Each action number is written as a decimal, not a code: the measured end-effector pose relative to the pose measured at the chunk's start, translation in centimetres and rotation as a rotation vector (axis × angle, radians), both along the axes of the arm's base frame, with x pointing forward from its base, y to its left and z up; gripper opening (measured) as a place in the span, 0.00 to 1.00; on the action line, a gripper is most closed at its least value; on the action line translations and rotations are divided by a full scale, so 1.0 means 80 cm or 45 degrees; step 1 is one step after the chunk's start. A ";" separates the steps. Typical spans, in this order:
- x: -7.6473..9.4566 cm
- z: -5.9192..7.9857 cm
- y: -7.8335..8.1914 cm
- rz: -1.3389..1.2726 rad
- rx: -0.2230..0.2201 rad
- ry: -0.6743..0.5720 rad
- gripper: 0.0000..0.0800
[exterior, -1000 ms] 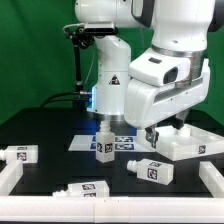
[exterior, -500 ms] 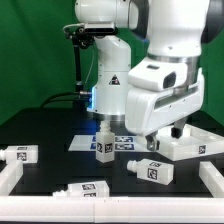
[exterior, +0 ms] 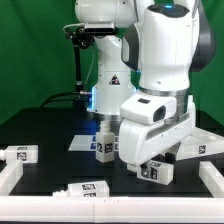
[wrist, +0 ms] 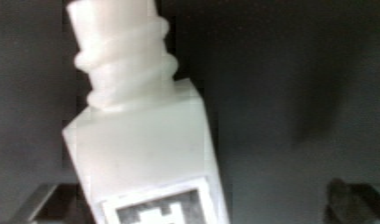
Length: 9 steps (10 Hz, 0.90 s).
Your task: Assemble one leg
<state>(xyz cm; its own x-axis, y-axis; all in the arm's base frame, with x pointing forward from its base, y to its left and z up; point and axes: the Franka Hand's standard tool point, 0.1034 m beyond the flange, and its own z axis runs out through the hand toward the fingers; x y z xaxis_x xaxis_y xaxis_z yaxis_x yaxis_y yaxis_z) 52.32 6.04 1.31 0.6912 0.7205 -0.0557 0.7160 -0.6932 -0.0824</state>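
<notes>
fingers: spread wide, nothing clamped. In the wrist view the fingers (wrist: 54, 200) show as two dark tips, one on each side of the leg (wrist: 148, 130). So the gripper (wrist: 205, 200) straddles it rather than holding it.
contact: one tip has a clear dark gap to the leg. The other is too blurry to call.
where the leg is: lying flat on the black table (exterior: 40, 135), right under the hand. In the exterior view most of its body and part of its neck show below the white wrist housing. That's toward the exterior view's right of the upright spare leg (exterior: 103, 148) and near the tabletop (exterior: 205, 148).
long axis: runs through the gap between the tips, crosswise to the way they close. The stubby neck is at the far end, and the tag faces the camera by the tips.
what the next move hinges on: probably just that alignment. The leg sits off-centre, close to the left tip, and slightly tilted, but closing should still pinch its two long flat sides. There's only one arm, so no choice there.
step: looks like the grab itself, with the leg not yet lifted.
risk: the tips sit nearer the neck than the other end, so that other end might droop once it's up.
other stuff: a left spare leg (exterior: 22, 154) and a front spare leg (exterior: 85, 189) lie well apart from the hand.
</notes>
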 end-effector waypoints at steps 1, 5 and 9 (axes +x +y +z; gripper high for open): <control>0.000 0.001 0.000 0.001 0.000 -0.001 0.59; 0.000 0.000 0.000 0.003 0.000 0.000 0.35; -0.005 0.001 -0.091 0.180 -0.004 0.007 0.35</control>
